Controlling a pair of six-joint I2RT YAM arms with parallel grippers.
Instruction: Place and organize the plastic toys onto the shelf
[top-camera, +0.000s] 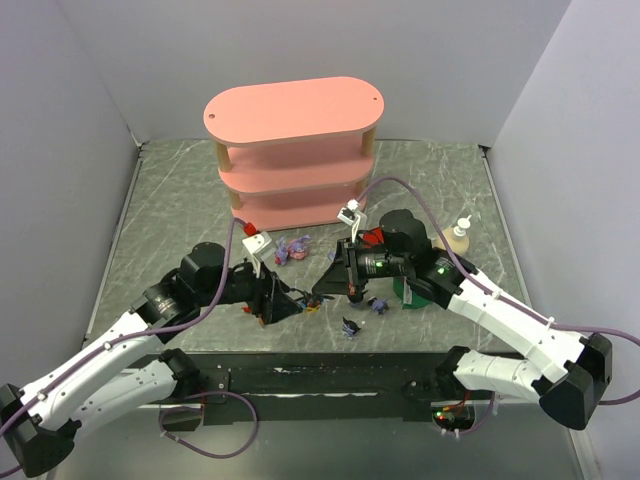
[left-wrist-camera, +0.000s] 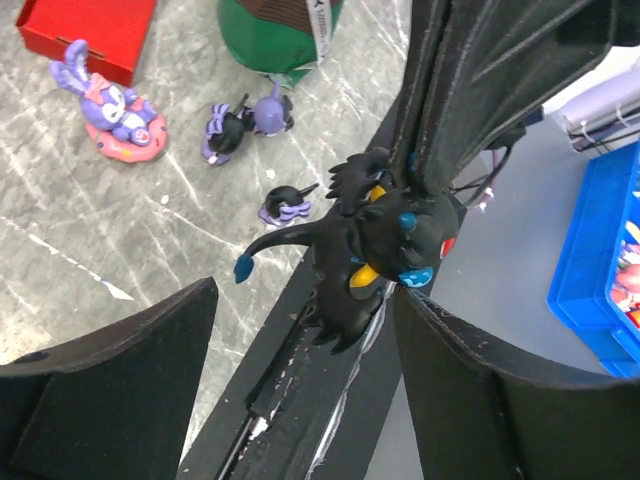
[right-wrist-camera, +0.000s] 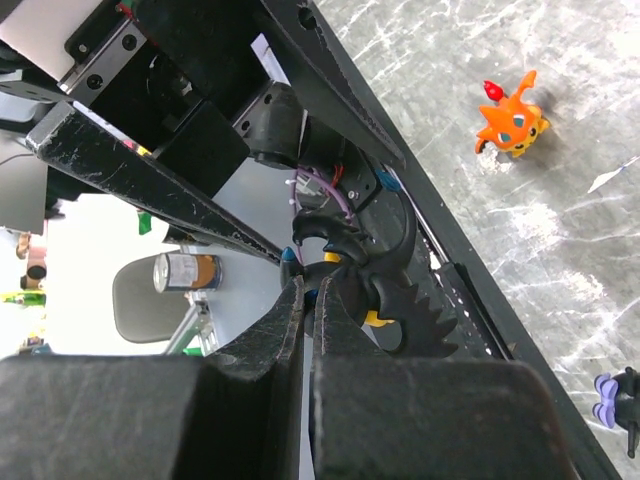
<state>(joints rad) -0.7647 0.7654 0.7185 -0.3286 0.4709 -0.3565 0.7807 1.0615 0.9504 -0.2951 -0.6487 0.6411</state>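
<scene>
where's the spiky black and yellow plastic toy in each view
Top external: the spiky black and yellow plastic toy is low centre.
Left wrist: right of centre.
Right wrist: just right of centre.
Shared landmark: the small dark pointed-eared figurine standing alone.

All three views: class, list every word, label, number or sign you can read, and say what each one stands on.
No text is readable in any view.
The white tag on the green cylinder: dark print, cut off and too small to read.
The can in the right wrist background: label too blurred to read.
</scene>
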